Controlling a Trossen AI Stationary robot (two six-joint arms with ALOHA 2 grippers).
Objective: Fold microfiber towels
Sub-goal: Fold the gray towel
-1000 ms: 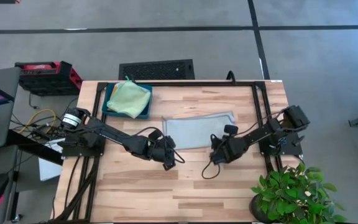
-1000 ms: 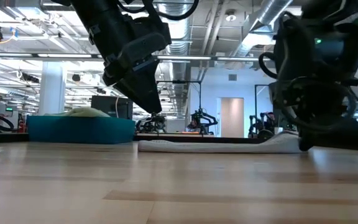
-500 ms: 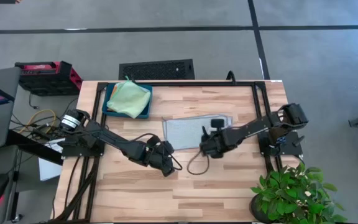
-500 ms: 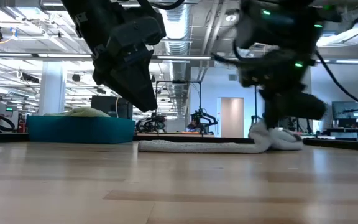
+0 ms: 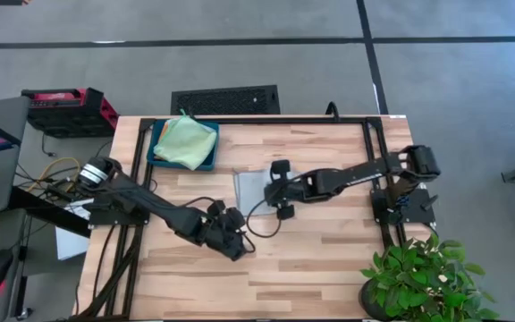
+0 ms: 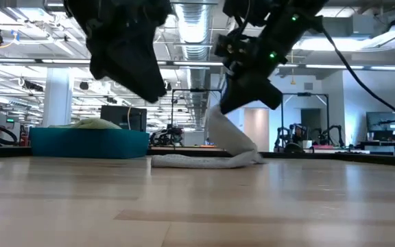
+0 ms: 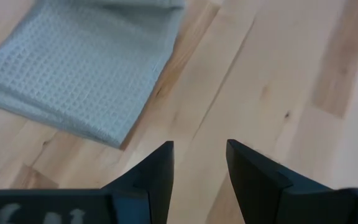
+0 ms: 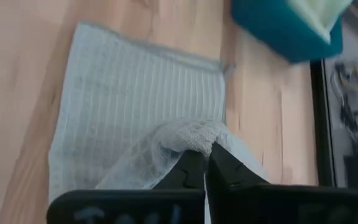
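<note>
Pinching one edge of the grey towel (image 5: 250, 186) between closed fingers, the right gripper (image 5: 278, 190) carried it leftward to fold it, while the left gripper (image 5: 225, 240), fingers apart, hovered nearer, holding nothing.

The right pincer (image 5: 278, 190) pinches the grey towel (image 5: 250, 186) mid-table, with the left pincer (image 5: 231, 243) nearby.

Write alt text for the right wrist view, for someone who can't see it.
The right pincer, shut on a raised fold of a pale grey towel, holds it above the rest of the towel, which lies flat on the wooden table. A teal tray with a green cloth sits beyond.
</note>
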